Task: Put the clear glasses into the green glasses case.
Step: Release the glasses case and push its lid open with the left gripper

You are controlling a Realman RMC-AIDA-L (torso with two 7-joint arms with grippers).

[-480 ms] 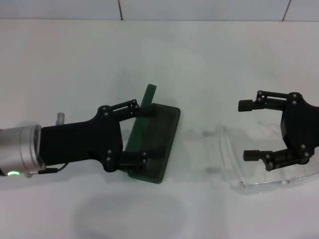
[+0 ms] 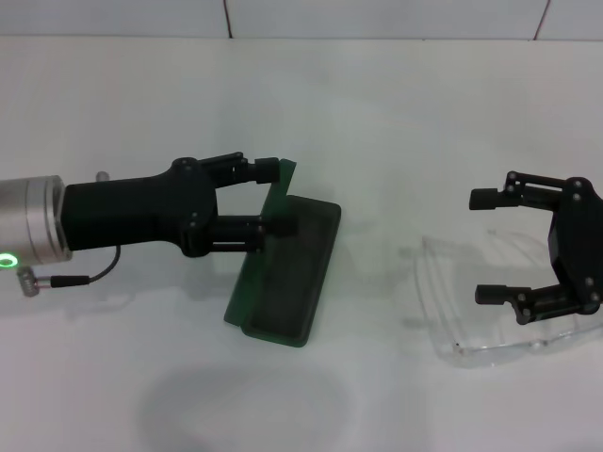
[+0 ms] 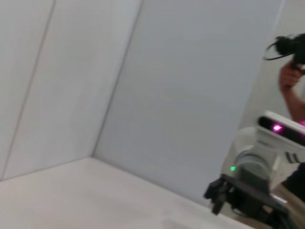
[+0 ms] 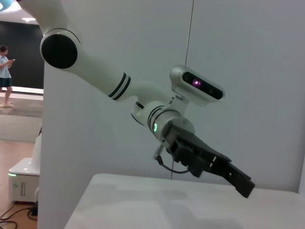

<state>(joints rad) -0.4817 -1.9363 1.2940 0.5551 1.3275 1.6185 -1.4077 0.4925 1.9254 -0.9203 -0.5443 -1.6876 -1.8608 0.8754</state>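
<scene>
Left hand (image 2: 273, 196) sits left of centre in the head view, rotated vs half a sec ago: then its fingers straddled the green glasses case (image 2: 285, 281) front to back, now they're stacked wide apart up by the raised lid edge, wrist rolled over and still high above the case body. Fingers show a wide gap, one above and one below the lid's upper edge; they don't pinch it, just hover. Case is open on the tabletop (image 2: 396, 113), lid tilted up at its far-left side, dark interior facing up, approx same spot as before. Judgement: left hand is hovering well above the body and is now either going for the lid or backing off, so the opening is freer for a drop-in.

Clear glasses (image 2: 490, 315) lie mid-right of frame, flat on the tabletop, well apart from the case, not lifted. Right hand (image 2: 492, 247) at the right edge is wide open, fingers spread over the far end of the glasses; it has slid slightly right and down since the earlier frame. Nothing gripped yet, so pickup is the next step, transfer not begun.
</scene>
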